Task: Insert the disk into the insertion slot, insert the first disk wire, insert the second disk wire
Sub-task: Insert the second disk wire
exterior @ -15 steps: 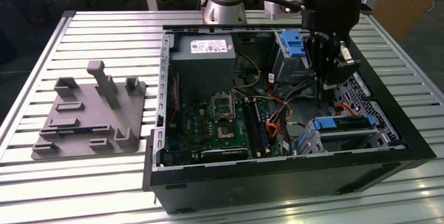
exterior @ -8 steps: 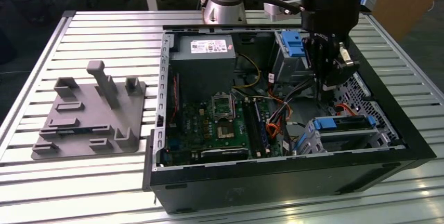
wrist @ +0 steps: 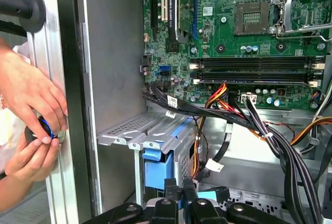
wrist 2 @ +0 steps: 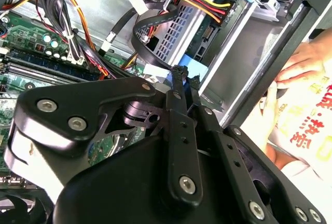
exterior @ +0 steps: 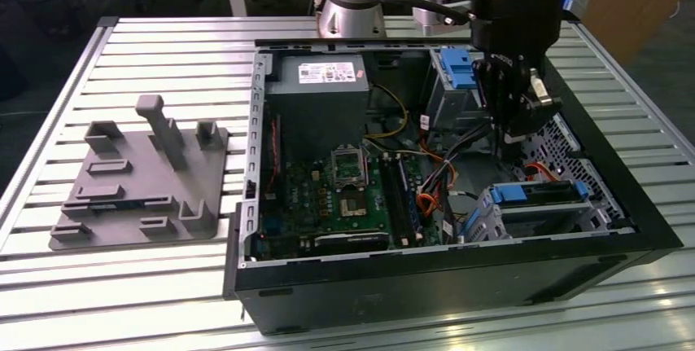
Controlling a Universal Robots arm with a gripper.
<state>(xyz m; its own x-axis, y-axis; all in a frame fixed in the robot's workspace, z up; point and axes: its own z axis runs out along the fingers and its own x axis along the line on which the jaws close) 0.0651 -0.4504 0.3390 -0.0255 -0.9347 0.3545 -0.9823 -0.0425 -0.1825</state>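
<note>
Evidently the exterior view has the disk (exterior: 539,194) seated in the insertion slot (exterior: 559,219) close beside the gripper (exterior: 516,133), the second wrist view has it clamped on the second disk wire (wrist 2: 145,42) at the blue plug (wrist 2: 198,72), and the first wrist view suggests that plug is light and rigid, a better hold than the limp cable.

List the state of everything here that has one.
computer case: open, side panel off.
disk: seated in the insertion slot.
insertion slot: filled by the disk.
first disk wire: looped inside the case, plug end unclear.
second disk wire: blue plug in the gripper, not yet in the disk.
gripper: shut on that plug.
person's hands: outside the case, holding a small dark object.
</note>
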